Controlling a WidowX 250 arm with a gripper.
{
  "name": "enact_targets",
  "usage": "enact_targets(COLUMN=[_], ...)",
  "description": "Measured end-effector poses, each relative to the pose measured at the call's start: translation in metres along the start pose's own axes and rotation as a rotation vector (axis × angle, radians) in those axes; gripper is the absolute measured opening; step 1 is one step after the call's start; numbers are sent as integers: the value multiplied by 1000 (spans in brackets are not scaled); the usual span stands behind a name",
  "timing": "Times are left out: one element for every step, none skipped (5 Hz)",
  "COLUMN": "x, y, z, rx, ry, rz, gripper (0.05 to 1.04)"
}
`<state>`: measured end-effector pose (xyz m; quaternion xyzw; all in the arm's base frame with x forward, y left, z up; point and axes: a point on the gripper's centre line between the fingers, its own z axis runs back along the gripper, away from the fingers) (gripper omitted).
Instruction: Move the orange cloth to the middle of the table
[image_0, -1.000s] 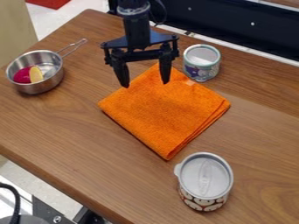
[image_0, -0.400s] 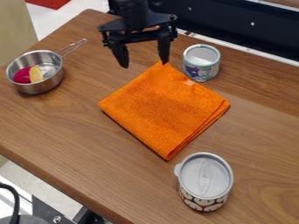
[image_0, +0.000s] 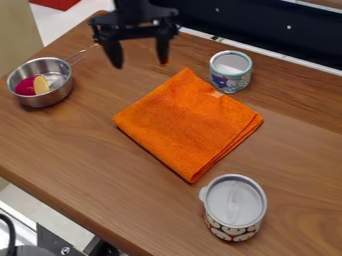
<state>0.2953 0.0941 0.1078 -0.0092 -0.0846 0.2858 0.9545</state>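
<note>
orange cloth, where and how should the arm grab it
Probably by the corner nearest the open gripper, pinched from above: the orange cloth lies flat and folded, and that corner tapers to a narrow tip the gripper could straddle.

Cloth (image_0: 189, 124) orange, small pale tag. Desk (image_0: 87, 155) brown, wood-grained. Pan (image_0: 44, 100) silver; pieces inside magenta (image_0: 25, 86), yellow (image_0: 41, 85). Upper cup (image_0: 230, 82) pale teal, purple patterned. Lower cup (image_0: 232, 231) grey-lidded, white shapes, red and dark patterning.

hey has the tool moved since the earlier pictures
Yes. The tool has moved up and left in the view, away from the open cup and the cloth.
</note>
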Motion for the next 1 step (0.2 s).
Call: enact_targets(x=[1], y=[18], z=[1], rx=[0], ry=[20], rz=[-7], gripper=[998])
